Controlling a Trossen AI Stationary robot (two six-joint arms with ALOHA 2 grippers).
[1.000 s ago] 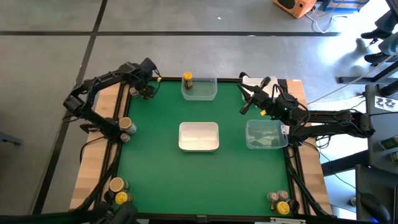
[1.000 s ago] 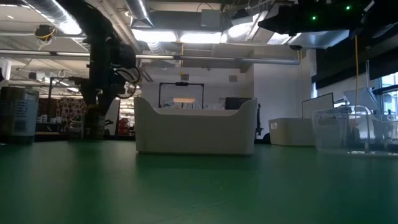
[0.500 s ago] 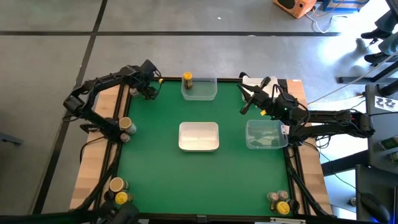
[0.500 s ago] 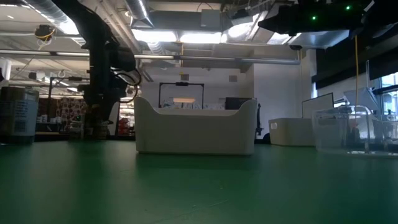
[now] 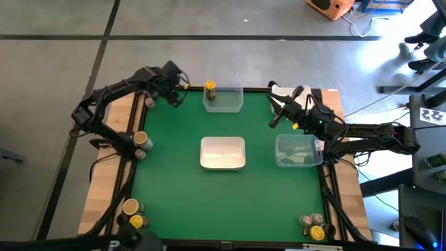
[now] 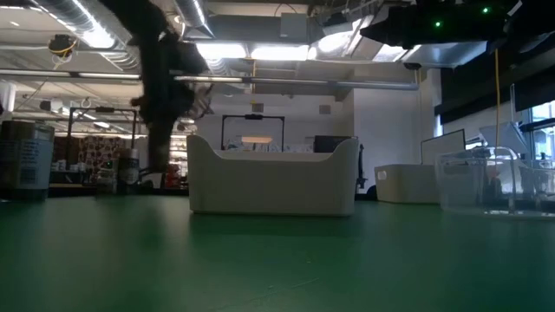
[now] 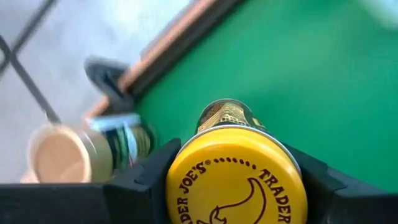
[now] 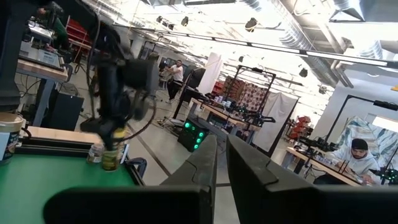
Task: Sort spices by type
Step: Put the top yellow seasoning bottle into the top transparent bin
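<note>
Left gripper (image 7: 233,186) is clamped on a yellow-capped jar (image 7: 236,177), lifted over the green mat's (image 5: 223,202) far left corner; a tan-capped jar (image 7: 81,152) stands just beyond the mat edge. Right gripper (image 5: 273,120), fingers together and empty, waits near the far right edge by a clear tub (image 5: 298,150). White tub (image 5: 223,153) mid-table. Other jars sit at the left edge and near corners. Room behind: workshop w/ benches, bright ceiling lights, seated person (image 8: 353,157).
</note>
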